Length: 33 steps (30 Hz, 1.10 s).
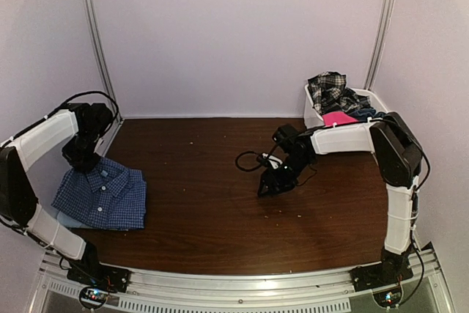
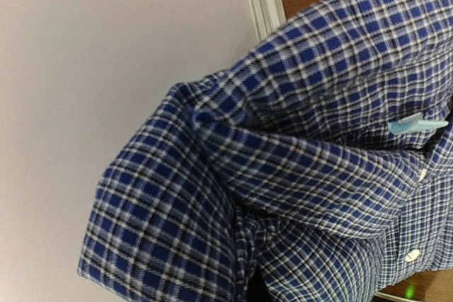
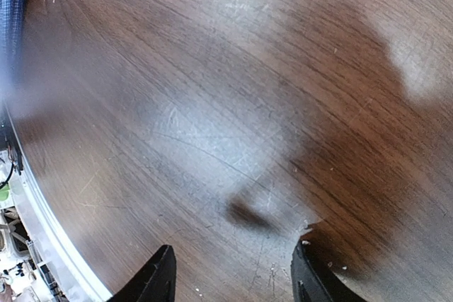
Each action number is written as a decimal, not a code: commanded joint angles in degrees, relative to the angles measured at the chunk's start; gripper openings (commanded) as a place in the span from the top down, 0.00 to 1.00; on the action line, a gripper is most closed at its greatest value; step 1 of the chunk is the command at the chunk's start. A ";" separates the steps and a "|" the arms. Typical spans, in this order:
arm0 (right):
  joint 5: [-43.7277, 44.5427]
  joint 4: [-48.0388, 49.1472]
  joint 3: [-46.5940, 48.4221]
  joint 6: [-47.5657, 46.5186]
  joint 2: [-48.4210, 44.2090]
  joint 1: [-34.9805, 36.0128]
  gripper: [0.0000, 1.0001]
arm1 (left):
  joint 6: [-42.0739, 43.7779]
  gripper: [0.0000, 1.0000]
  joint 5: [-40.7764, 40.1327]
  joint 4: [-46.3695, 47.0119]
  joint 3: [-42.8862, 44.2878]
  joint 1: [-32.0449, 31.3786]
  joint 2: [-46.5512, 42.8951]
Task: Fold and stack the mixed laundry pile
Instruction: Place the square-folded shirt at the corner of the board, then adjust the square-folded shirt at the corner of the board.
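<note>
The blue small-check button shirt [image 1: 102,196] lies folded at the table's left. A pale blue edge [image 1: 63,218] of another garment shows under it. My left gripper [image 1: 82,160] is at the shirt's far edge. In the left wrist view the shirt [image 2: 318,175] fills the right and lower part of the frame and bunches toward my mostly hidden fingers, which look shut on the cloth. My right gripper [image 1: 271,185] hangs low over the bare table middle, open and empty [image 3: 233,249]. The rest of the pile, the plaid piece [image 1: 330,89], the pink piece [image 1: 338,117] and the navy pieces [image 1: 363,113], sits in the basket.
The white plastic basket [image 1: 311,116] stands at the back right against the wall. A black cable loop [image 1: 249,159] hangs by the right wrist. The wooden table [image 1: 205,210] has a metal rail along its near edge. The shirt's edge shows in the right wrist view [image 3: 14,5].
</note>
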 commanded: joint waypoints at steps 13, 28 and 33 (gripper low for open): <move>2.44 -9.36 6.87 -3.54 6.85 -1.46 0.43 | 3.75 1.00 -15.47 9.33 -2.73 3.62 2.62; 1.14 -12.19 12.90 -3.03 2.73 -4.80 0.30 | -5.30 0.02 -16.90 2.28 12.78 2.98 9.81; 0.84 -11.57 14.01 -2.67 -1.03 -6.29 0.26 | -6.59 0.02 -12.20 2.95 23.42 -2.49 13.51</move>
